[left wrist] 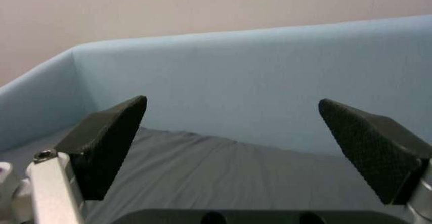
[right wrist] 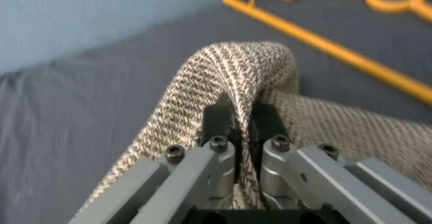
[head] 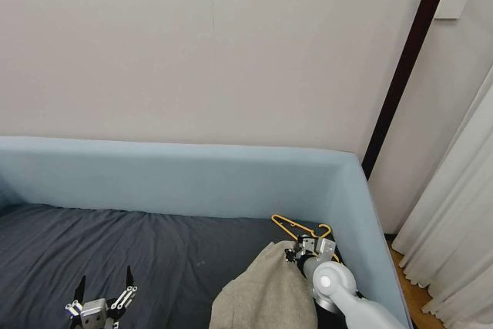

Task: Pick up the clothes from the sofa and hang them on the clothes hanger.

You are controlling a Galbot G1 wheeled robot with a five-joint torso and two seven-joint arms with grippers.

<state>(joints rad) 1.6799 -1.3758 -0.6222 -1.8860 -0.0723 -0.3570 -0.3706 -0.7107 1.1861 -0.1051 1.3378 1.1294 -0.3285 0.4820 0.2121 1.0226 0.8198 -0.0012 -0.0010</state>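
Clamping beige knit garment point(head: 266, 294), your right gripper point(right wrist: 242, 120) pinches fold; orange plastic hanger point(head: 296, 227) bare at garment's 1 o'clock. Left gripper point(head: 104, 292) spread, 9 o'clock. Hanging pending.

Black textured fingers point(left wrist: 368, 148), silver screw-fastened brackets point(right wrist: 189, 181).

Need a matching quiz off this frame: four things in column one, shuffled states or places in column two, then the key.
Column one
1. left gripper
2. right gripper
3. orange plastic clothes hanger
4. beige knitted garment

Column two
A. lying on the dark grey seat, near the light-blue sofa corner
B. open, above the seat, holding nothing
C. a fold pinched and raised off the seat
D. shut on cloth

Pairs: 1-B, 2-D, 3-A, 4-C
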